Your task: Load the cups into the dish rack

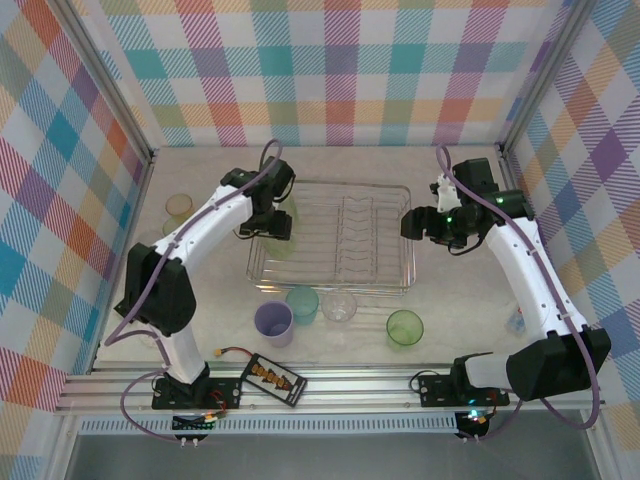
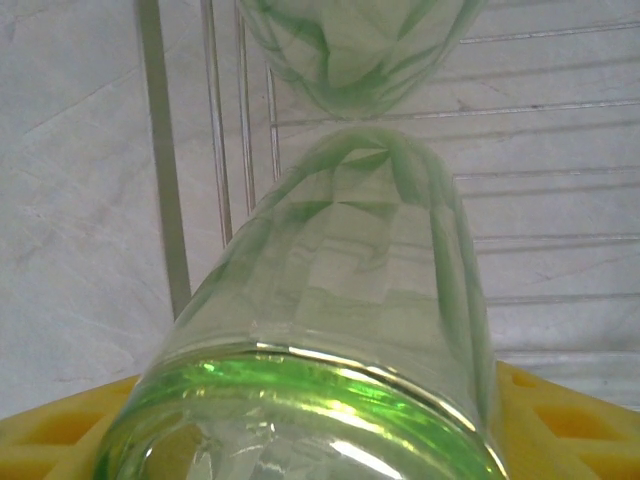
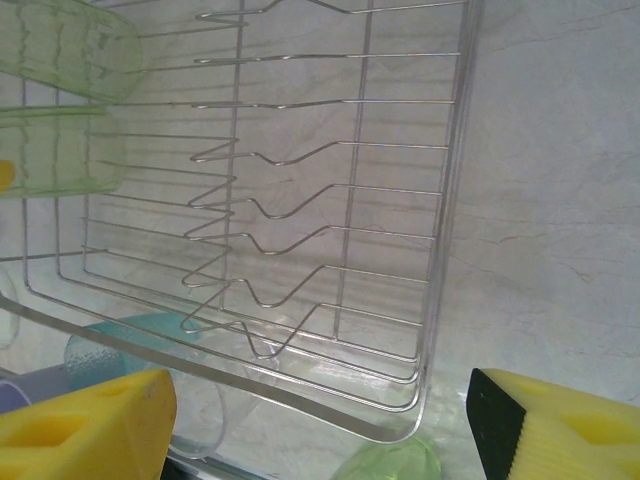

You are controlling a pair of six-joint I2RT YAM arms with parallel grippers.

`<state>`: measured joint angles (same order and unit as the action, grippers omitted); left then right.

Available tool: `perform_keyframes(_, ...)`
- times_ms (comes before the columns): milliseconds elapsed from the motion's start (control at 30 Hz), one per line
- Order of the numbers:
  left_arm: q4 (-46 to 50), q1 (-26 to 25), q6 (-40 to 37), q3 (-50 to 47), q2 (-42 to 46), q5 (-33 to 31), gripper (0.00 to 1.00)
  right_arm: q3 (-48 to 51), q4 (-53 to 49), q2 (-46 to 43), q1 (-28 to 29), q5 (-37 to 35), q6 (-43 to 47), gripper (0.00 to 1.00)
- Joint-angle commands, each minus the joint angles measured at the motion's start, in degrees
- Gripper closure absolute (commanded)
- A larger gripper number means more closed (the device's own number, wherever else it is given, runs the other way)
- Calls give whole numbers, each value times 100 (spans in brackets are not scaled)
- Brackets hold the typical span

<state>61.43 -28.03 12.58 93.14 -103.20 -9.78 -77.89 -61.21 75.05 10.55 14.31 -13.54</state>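
The pale table [image 1: 470, 290] carries the clear, wire-ribbed dish rack [image 1: 345, 185] at its middle. The left gripper [image 1: 268, 224] sits over the rack's left end. Its yellow pads [image 2: 560, 410] are clamped on either side of a light green cup [image 2: 340, 300] held vertically over the rack (rim toward the wrist camera). A second green cup [image 2: 360, 50] stands just beyond it. The right gripper [image 1: 422, 226] hovers at the rack's right edge, jaws wide apart with nothing between them. Near the rack's near side a lilac cup [image 1: 273, 322], teal cup [image 1: 302, 302], clear cup [image 1: 339, 306] and another green cup [image 1: 404, 327] stand upright on the table. A yellowish cup [image 1: 179, 207] stands far left. A black box [image 1: 274, 378] lies at the near edge.
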Motion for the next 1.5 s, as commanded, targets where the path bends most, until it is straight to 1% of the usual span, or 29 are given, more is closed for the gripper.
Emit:
perform_keyframes(0, 135, -45, 14, 412, -240, -268, 100, 197, 177, -109, -2, 413, -184, 23)
perform_keyframes(133, 309, -45, -58, 727, -578, -376, 100, 461, 455, -192, 1, 833, -355, 23)
perform_keyframes(200, 339, -45, -89, 816, -689, -403, 100, 494, 421, -160, 0, 932, -336, 23)
perform_keyframes(233, 356, -45, -97, 851, -744, -426, 97, 489, 373, -132, 0, 958, -304, 24)
perform_keyframes(267, 374, -45, -106, 884, -796, -434, 93, 474, 320, -108, 0, 960, -261, 24)
perform_keyframes(367, 469, -45, -150, 1010, -956, -478, 71, 416, 153, -54, -3, 949, -171, 24)
perform_keyframes(500, 493, -53, -183, 1074, -1042, -521, 48, 343, -25, 8, 0, 1084, -214, 24)
perform_keyframes(567, 454, -53, -209, 1083, -1036, -427, 39, 330, -91, 98, 9, 1274, -264, 28)
perform_keyframes(633, 449, -53, -291, 1114, -1020, -162, 29, 300, -182, 238, 54, 1513, -295, 34)
perform_keyframes(700, 464, -53, -326, 1127, -1022, 5, 20, 290, -249, 335, 283, 1473, -256, 34)
perform_keyframes(767, 445, -62, -300, 1082, -967, 11, 5, 227, -425, 466, 684, 1235, -220, 34)
perform_keyframes(800, 419, -62, -300, 1042, -917, -10, 2, 198, -516, 527, 880, 1068, -233, 33)
perform_keyframes(833, 384, -71, -295, 1003, -859, -46, 0, 160, -604, 611, 1133, 857, -283, 33)
perform_keyframes(933, 244, -84, -308, 852, -640, -17, 0, 63, -773, 823, 1836, 352, -550, 32)
perform_keyframes(1133, 85, -106, -231, 507, -182, -2, 0, 108, -482, 1024, 2886, 32, -1252, 33)
perform_keyframes(1233, -112, -106, -177, 141, 164, -46, 0, 247, -257, 1076, 3253, -125, -1545, 33)
perform_keyframes(1367, -459, -106, -92, -406, 704, -109, 0, 325, -369, 1253, 3605, -917, -1926, 36)
perform_keyframes(1467, -782, -106, 9, -857, 1171, -123, 0, 434, -319, 1378, 3770, -1277, -2172, 39)
